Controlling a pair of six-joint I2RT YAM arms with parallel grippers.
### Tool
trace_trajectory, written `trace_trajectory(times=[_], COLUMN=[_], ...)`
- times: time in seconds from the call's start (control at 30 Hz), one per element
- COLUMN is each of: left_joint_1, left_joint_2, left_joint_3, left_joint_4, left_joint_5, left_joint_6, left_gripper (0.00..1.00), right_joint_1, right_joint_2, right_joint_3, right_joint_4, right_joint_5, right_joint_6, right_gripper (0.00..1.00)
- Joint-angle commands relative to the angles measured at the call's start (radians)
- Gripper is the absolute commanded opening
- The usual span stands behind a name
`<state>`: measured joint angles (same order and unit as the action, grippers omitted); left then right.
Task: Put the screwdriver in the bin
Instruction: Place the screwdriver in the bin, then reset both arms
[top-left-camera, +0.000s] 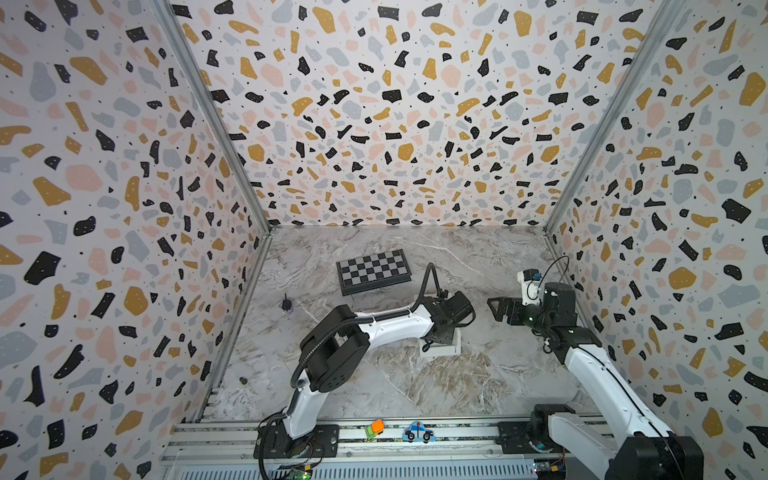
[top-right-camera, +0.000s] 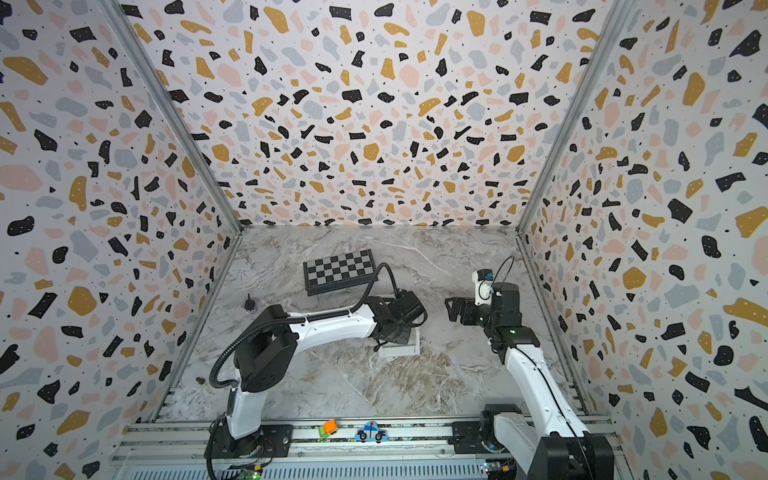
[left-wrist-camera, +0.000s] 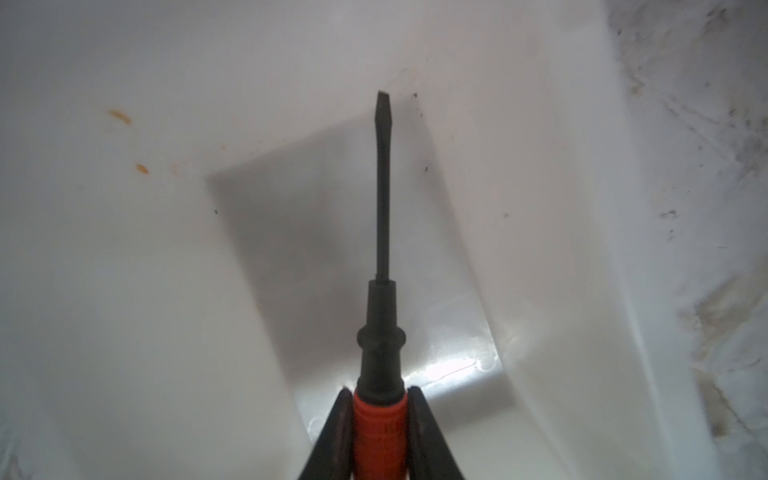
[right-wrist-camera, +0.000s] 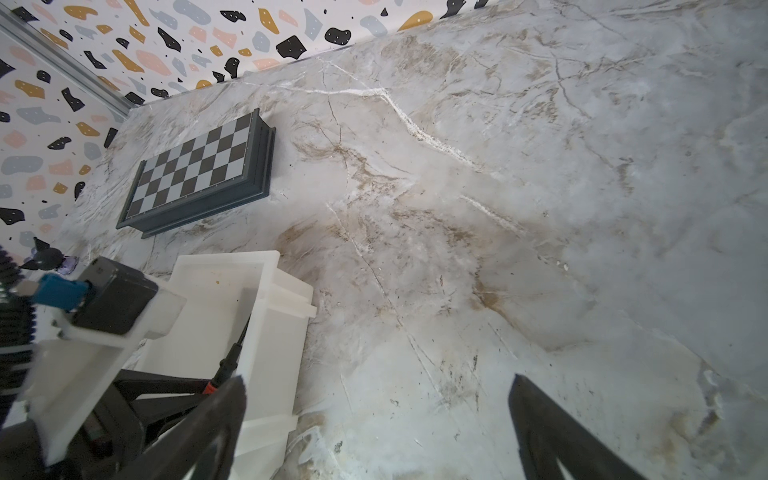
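The screwdriver has an orange-red handle, a black collar and a thin black shaft with a flat tip. My left gripper is shut on its handle, and the shaft points down into the white bin. In the right wrist view the screwdriver hangs inside the bin, close to one wall. In both top views the left wrist covers most of the bin. My right gripper is open and empty over bare marble, to the right of the bin.
A black-and-grey chessboard lies behind the bin. A small dark figure stands near the left wall. An orange-and-green toy and a blue toy car rest on the front rail.
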<state>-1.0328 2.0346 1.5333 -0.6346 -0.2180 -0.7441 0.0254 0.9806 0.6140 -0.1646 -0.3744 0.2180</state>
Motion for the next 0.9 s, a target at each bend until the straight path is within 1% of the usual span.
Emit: trace_trajectory(times=[0.0, 0.07, 0.17, 0.37, 0.47, 0.63, 0.73, 0.77, 0.87], left_joint_1=[-0.003, -0.003, -0.003, -0.003, -0.003, -0.003, 0.001, 0.005, 0.034], left_joint_2=[0.006, 0.004, 0.0, 0.001, -0.019, -0.097, -0.168, -0.196, -0.292], left_joint_3=[0.04, 0.049, 0.069, 0.118, 0.167, 0.241, 0.255, 0.254, 0.211], left_joint_4=[-0.011, -0.017, -0.024, -0.065, -0.098, -0.144, -0.154, -0.154, -0.129], left_joint_5=[-0.004, -0.012, -0.021, -0.047, -0.085, -0.175, -0.252, -0.286, -0.366], left_joint_6=[0.014, 0.016, 0.022, 0.036, 0.052, 0.085, 0.117, 0.13, 0.169], left_gripper=[0.26, 0.29, 0.39, 0.42, 0.44, 0.49, 0.58, 0.63, 0.86], right_joint_1=[-0.004, -0.005, -0.005, -0.005, -0.005, -0.005, -0.005, -0.005, -0.001], right_joint_2=[-0.019, -0.02, -0.022, -0.025, -0.027, -0.018, -0.012, -0.008, 0.011], right_joint_3=[0.014, 0.018, 0.021, 0.027, 0.033, 0.055, 0.074, 0.082, 0.112], right_joint_4=[-0.015, -0.019, -0.022, -0.031, -0.034, -0.047, -0.05, -0.049, -0.043], right_joint_5=[-0.009, -0.007, -0.005, -0.003, 0.001, 0.01, 0.021, 0.025, 0.04], right_joint_6=[-0.014, -0.016, -0.02, -0.021, -0.023, -0.034, -0.039, -0.042, -0.051], right_gripper=[0.99, 0.99, 0.99, 0.99, 0.99, 0.99, 0.99, 0.99, 0.99])
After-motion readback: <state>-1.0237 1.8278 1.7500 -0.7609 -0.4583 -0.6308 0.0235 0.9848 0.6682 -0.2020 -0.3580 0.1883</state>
